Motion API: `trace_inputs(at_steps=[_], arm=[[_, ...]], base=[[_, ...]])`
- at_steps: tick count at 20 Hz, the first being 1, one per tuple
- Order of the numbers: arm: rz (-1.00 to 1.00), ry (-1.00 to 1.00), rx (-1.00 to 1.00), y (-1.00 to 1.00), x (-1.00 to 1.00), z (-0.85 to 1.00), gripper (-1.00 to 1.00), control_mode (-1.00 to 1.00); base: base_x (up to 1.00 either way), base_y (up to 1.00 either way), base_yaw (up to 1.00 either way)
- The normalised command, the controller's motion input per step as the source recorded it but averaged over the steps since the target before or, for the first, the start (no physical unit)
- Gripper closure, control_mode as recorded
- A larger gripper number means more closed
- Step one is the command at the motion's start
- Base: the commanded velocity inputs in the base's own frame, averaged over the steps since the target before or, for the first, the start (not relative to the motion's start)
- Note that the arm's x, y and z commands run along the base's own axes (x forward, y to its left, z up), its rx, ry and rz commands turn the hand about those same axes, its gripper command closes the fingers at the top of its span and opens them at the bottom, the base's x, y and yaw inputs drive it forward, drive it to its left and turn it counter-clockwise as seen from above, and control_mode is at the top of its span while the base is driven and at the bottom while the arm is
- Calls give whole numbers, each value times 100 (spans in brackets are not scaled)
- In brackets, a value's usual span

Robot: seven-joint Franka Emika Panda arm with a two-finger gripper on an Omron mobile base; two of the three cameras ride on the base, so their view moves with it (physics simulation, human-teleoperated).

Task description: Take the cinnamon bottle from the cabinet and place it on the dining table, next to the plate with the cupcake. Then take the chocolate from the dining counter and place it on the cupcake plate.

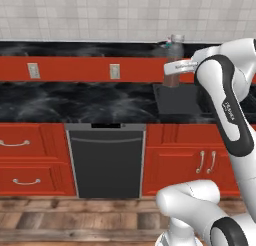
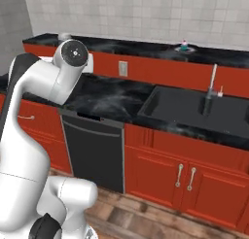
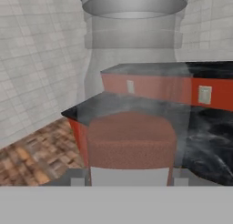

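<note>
My gripper (image 1: 176, 67) is shut on the cinnamon bottle (image 1: 172, 60), a clear bottle with reddish-brown contents and a grey cap. It is held upright well left of the sink, just in front of the dining table (image 1: 75, 49). The hand view has the bottle (image 3: 131, 143) very close, standing between the fingertips, with its cap at the top. In the right base view, the cupcake (image 2: 184, 44) in its teal wrapper sits on the plate (image 2: 189, 50) on the raised black top (image 2: 146, 47), far right of the arm. The cabinet and the chocolate are out of view.
A lower black counter (image 1: 75, 102) holds a dark sink (image 2: 194, 109) with a faucet (image 2: 210, 90). Below are a dishwasher (image 1: 106, 160) and red drawers and doors (image 1: 30, 160). The red panel carries wall sockets (image 1: 114, 71). A tiled wall rises behind.
</note>
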Motion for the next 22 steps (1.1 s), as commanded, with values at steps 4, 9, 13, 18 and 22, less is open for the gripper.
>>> trace_inputs(at_steps=[4, 9, 13, 18, 22], arm=[[0, 0, 0, 0, 0, 0, 100, 100], [0, 0, 0, 0, 0, 0, 100, 100], [0, 0, 0, 0, 0, 0, 100, 100], [0, 0, 0, 0, 0, 0, 100, 100], [0, 0, 0, 0, 0, 0, 100, 100]], base=[[40, 88, 0], [43, 87, 0], [49, 82, 0], [49, 81, -1], [51, 82, 0]])
